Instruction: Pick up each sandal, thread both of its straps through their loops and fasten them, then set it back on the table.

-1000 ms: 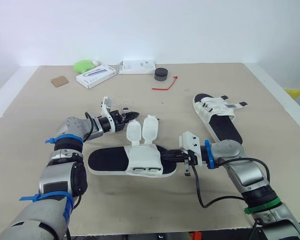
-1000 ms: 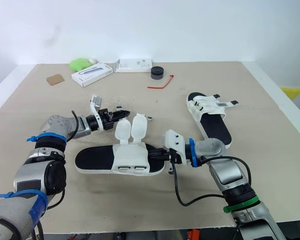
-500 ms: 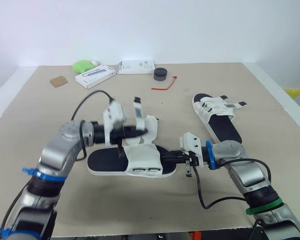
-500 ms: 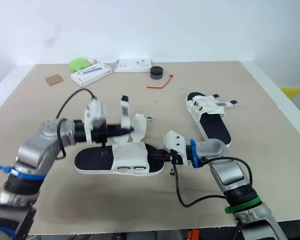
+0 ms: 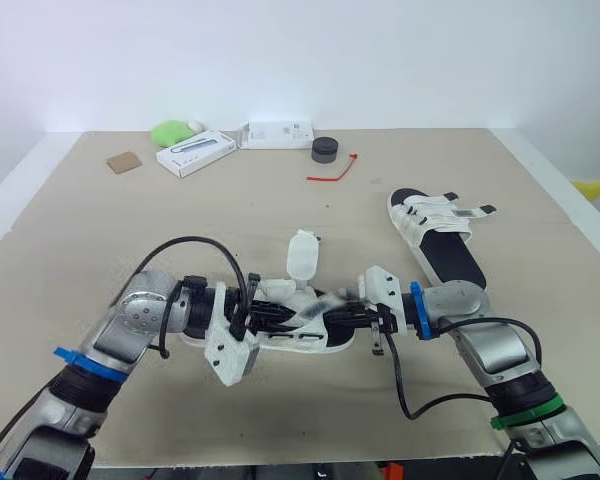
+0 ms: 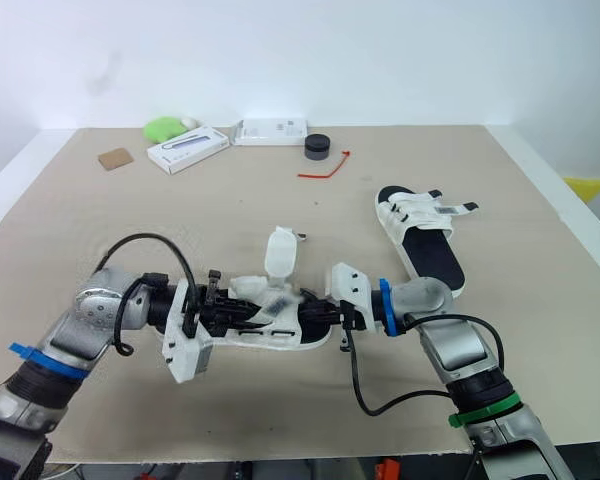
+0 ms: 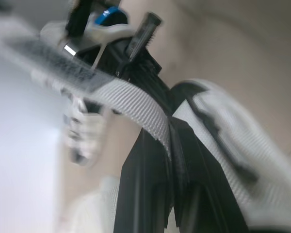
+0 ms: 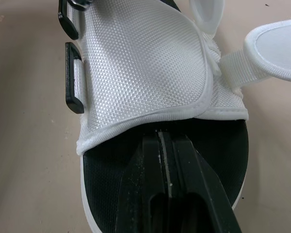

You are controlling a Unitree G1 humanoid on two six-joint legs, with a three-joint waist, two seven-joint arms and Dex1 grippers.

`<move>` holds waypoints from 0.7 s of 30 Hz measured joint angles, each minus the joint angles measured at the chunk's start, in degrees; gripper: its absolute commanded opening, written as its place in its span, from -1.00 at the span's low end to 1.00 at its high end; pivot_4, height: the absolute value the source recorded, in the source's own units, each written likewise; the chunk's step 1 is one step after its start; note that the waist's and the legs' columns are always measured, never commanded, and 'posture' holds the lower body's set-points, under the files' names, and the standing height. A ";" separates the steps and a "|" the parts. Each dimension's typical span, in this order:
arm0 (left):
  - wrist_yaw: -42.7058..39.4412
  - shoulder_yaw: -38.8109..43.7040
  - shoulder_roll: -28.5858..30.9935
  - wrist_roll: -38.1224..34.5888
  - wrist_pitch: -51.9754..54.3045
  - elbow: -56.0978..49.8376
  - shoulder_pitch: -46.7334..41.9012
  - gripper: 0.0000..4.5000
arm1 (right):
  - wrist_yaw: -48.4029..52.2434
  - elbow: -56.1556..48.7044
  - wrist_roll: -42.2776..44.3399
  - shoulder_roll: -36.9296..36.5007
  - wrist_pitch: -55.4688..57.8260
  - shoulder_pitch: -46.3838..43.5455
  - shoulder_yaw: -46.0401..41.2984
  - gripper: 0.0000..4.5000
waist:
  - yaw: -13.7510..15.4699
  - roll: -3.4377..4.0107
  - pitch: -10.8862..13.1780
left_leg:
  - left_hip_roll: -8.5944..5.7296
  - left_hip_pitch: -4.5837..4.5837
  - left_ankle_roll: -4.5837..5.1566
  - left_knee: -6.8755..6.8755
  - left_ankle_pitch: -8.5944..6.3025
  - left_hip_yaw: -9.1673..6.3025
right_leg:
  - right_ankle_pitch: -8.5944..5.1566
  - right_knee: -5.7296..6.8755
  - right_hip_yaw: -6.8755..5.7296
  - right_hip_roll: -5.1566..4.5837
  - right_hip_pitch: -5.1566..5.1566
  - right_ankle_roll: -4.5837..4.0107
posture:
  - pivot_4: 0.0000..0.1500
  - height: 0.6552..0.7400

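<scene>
Our left gripper [image 7: 170,132] is clamped on a white webbing strap [image 7: 131,99] of the near sandal [image 5: 315,340]. Our right gripper [image 8: 163,141] has its fingers together, tips on the black footbed [image 8: 106,194] against the hem of the upper [image 8: 145,63]. That sandal lies near the middle of the table's [image 5: 100,230] front edge, with the other sandal [image 5: 435,235] toward the right edge. We judge it light and flexible with limp straps, so we would pinch a strap close to its tip and steady the sandal by its rim.
</scene>
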 measured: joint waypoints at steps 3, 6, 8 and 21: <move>4.17 0.05 0.01 3.15 -6.84 3.70 -0.23 -0.92 | 0.09 0.13 -0.04 0.03 0.00 -0.08 0.00 -1.00 | -0.06 0.00 0.00 | 0.02 0.09 0.07 0.00 -0.04 0.10 | 0.03 -0.02 0.03 -0.05 -0.04 0.05 | 1.00 1.00; 7.47 0.23 0.18 5.05 -9.21 5.28 -0.75 -0.92 | 0.16 0.25 -0.06 0.17 0.00 -0.50 0.02 -1.00 | -0.01 0.00 0.00 | -0.01 0.08 0.07 0.01 -0.04 0.14 | 0.06 -0.05 0.05 -0.09 -0.04 0.11 | 1.00 1.00; 8.88 0.14 0.75 4.93 -8.16 5.56 -0.87 -0.92 | 0.46 0.39 -0.06 0.20 0.00 -0.67 0.02 -1.00 | -0.02 0.00 0.00 | 0.00 0.09 0.08 0.01 -0.04 0.17 | 0.07 -0.06 0.06 -0.08 -0.04 0.13 | 1.00 1.00; -0.44 -5.39 9.57 -17.40 11.88 -7.34 3.77 0.47 | 1.49 2.36 -0.15 0.92 -0.27 -2.17 0.33 -1.00 | -0.21 0.00 0.00 | 0.12 0.10 0.10 0.00 -0.06 0.29 | 0.06 -0.03 0.15 0.09 -0.12 0.13 | 1.00 1.00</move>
